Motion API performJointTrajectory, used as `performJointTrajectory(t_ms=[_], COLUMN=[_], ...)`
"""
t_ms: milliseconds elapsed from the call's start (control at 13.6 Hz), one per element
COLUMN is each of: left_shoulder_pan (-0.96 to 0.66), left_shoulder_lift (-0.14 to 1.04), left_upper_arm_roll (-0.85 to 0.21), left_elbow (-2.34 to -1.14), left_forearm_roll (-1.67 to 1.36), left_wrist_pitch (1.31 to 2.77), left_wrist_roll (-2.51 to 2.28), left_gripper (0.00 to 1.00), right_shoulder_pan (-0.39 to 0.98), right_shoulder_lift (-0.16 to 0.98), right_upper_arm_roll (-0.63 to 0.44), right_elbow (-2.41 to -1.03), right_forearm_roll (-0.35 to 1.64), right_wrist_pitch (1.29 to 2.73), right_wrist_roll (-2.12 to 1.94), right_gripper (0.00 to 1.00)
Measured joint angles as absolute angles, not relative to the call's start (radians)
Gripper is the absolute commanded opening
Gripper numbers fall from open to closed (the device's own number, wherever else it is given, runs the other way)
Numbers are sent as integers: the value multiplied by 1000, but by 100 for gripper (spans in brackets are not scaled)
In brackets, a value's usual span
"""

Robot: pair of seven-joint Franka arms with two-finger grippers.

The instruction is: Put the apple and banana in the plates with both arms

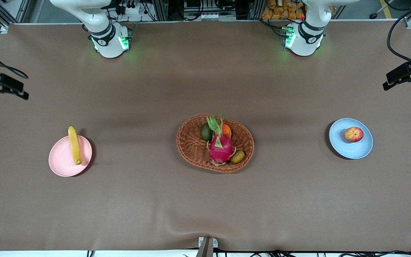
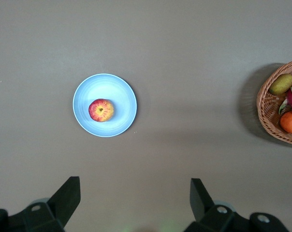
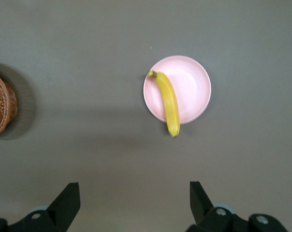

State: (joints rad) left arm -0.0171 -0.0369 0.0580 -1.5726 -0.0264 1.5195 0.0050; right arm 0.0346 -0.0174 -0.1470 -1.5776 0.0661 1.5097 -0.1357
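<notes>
The apple [image 1: 353, 134] is lying on the blue plate [image 1: 348, 151], a little off its centre toward the edge of the worktop [image 1: 205, 200] where the robot bases are standing. This plate is sitting toward the left arm's end of the worktop, about midway between the bases' edge and the camera's edge.

The banana [image 1: 74, 144] is lying across the pink plate [image 1: 61, 160] at the right arm's end, again about midway between those two edges. One dark tip is sticking out over the plate rim on the side of the bases; the other tip is resting close to the rim on the camera side.

Between the two plates, near the middle of the worktop, the wicker basket [image 1: 191, 142] is holding a pink dragon fruit [image 1: 220, 146], an orange fruit [image 1: 226, 130] and two greenish fruits.

The left gripper [image 2: 134, 200] is hanging high over the worktop near the blue plate, its fingers [image 2: 66, 195] standing wide apart and holding nothing. The right gripper [image 3: 134, 200] is hanging in the same way near the pink plate, its fingers [image 3: 66, 203] also spread and empty.
</notes>
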Motion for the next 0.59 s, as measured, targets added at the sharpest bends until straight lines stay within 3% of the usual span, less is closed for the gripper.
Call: performJointTrajectory(t_ms=[590], left_shoulder_pan=[-17], left_shoulder_lift=[-36], left_upper_arm_roll=[55], left_elbow=[-1571], left_forearm_roll=[7], left_wrist_pitch=[1519], left_wrist_roll=[26], left_gripper=[100], right_shoulder_pan=[30], right_shoulder_lift=[-19], right_upper_arm_roll=[-146], right_elbow=[-1543], right_forearm_roll=[17], right_wrist_pitch=[1468], right_wrist_roll=[-11], right_gripper=[100])
